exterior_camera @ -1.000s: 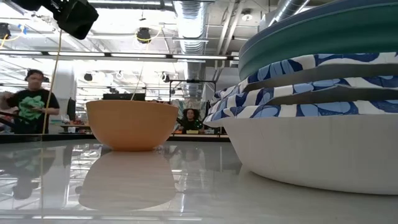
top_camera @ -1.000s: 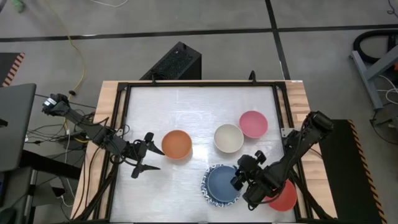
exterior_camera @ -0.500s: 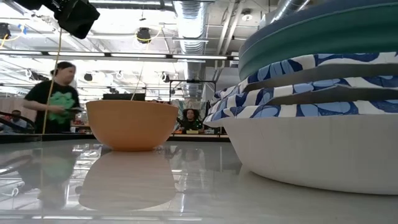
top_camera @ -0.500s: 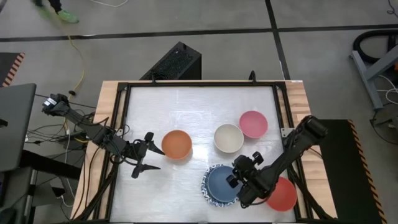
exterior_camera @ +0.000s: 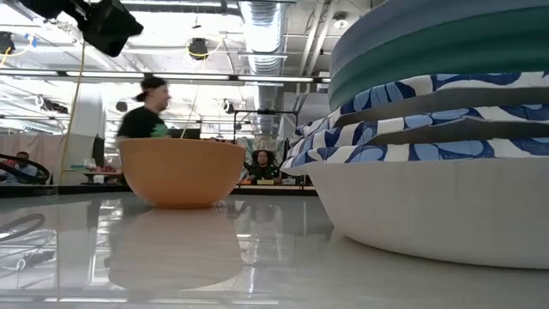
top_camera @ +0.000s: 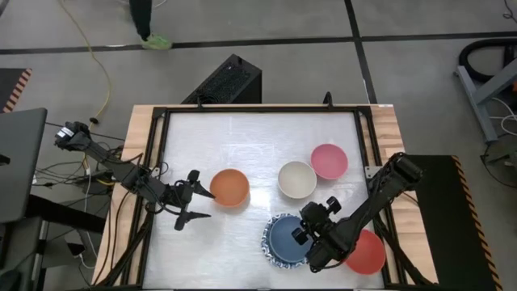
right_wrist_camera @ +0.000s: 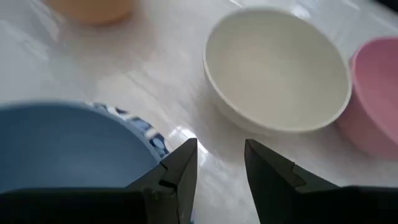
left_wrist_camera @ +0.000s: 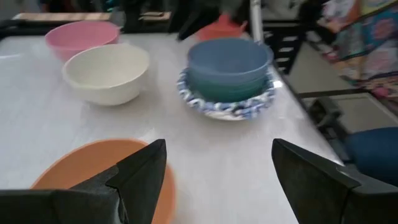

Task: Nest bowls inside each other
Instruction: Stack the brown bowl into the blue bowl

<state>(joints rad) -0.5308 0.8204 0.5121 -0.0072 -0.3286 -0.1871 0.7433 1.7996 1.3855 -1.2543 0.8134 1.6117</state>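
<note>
The table carries a stack of nested bowls at about 5 o'clock from its centre: a blue bowl sits uppermost, with a green bowl beneath it and white bowls with blue patterned rims at the base. An orange bowl stands alone at about 9 o'clock. A cream bowl stands at 3 o'clock, with a pink bowl just beside it at its 2 o'clock. A red bowl lies at the 4 o'clock corner, partly hidden by the right arm.

The right end effector hangs over the 3 o'clock edge of the stack. Its fingers stand partly open, with a narrow gap between them, and hold nothing.

The left end effector waits just beside the orange bowl, at its 8 o'clock, fingers spread wide and empty.
</note>
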